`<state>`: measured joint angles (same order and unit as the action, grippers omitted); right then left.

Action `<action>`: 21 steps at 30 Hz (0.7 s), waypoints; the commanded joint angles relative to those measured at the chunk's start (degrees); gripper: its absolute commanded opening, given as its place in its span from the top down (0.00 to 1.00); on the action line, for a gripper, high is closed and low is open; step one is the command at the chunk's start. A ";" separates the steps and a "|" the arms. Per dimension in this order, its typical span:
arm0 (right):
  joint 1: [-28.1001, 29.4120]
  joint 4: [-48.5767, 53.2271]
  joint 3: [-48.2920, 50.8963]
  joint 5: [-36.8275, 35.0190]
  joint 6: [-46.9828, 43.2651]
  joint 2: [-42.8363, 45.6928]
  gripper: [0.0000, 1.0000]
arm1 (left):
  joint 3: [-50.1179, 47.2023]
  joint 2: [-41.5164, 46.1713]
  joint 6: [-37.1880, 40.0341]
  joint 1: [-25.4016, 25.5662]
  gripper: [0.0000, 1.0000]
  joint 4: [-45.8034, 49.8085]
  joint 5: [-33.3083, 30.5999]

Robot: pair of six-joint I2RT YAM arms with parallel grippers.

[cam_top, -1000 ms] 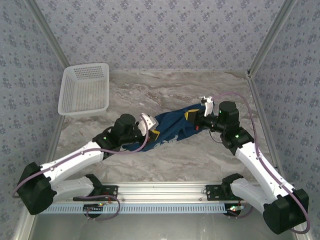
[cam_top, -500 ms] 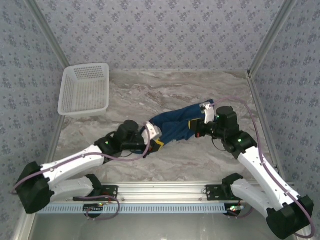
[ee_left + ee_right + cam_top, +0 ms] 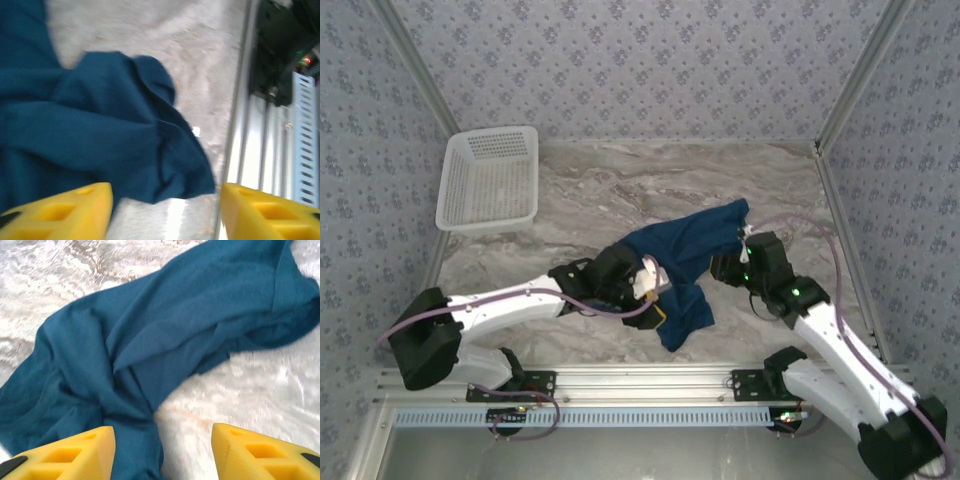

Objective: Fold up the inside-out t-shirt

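The left gripper (image 3: 165, 212) has its fingers spread and empty, low over the left part of the crumpled navy t-shirt (image 3: 690, 250), which lies on the marble table (image 3: 600, 190). At the shirt's right edge, the right gripper (image 3: 160, 452) is spread too, holding nothing.

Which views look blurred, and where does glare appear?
Left wrist: the dark navy-blue cloth t-shirt is softly blurred, with glare on the silver metal rail. Right wrist: the grey marbled tabletop looks washed out. Top external: sharp, evenly lit.
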<state>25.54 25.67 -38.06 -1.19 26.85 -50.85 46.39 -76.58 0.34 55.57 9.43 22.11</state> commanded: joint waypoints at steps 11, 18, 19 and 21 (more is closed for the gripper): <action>0.37 -8.98 -32.37 3.78 -13.87 -51.90 0.26 | 16.87 -21.31 -23.24 -25.50 0.21 7.44 -7.76; 3.45 -5.99 -39.57 5.46 -14.72 -62.20 0.25 | 14.95 -24.75 -22.80 -26.03 0.25 7.44 -6.08; 3.46 -5.67 -40.01 4.96 -14.87 -63.02 0.25 | 14.82 -25.24 -22.60 -26.01 0.27 7.36 -5.76; 3.59 -4.99 -41.31 4.62 -15.31 -65.04 0.25 | 14.33 -26.11 -22.64 -26.00 0.35 7.00 -3.97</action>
<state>29.21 17.41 -76.79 3.31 13.28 -113.43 61.71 -101.51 -22.06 29.63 15.51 15.07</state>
